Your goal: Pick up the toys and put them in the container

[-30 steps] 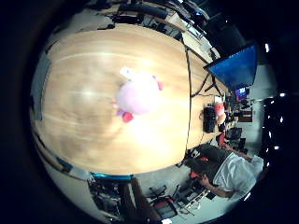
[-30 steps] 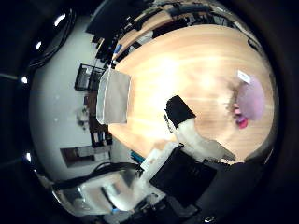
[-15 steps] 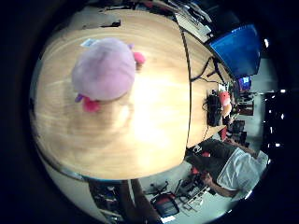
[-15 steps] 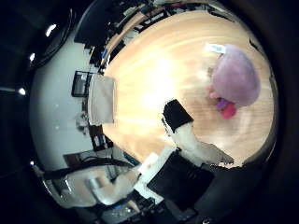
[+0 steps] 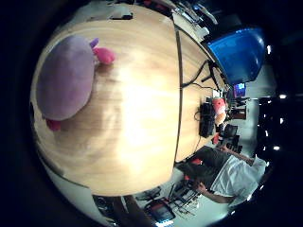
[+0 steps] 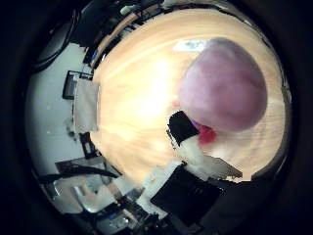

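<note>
A round pink-purple plush toy (image 6: 223, 84) with bright pink feet is seen lying on a light wooden table (image 5: 137, 118), filling much of the thumb-side palm view, so it is close under the palm. One black-tipped white finger (image 6: 185, 128) of the right hand (image 6: 195, 161) is shown reaching toward the toy's near edge, just beside a pink foot; whether the fingers are apart or curled cannot be told. A pale, box-like container (image 6: 86, 106) is seen at the table's edge, well apart from the toy.
</note>
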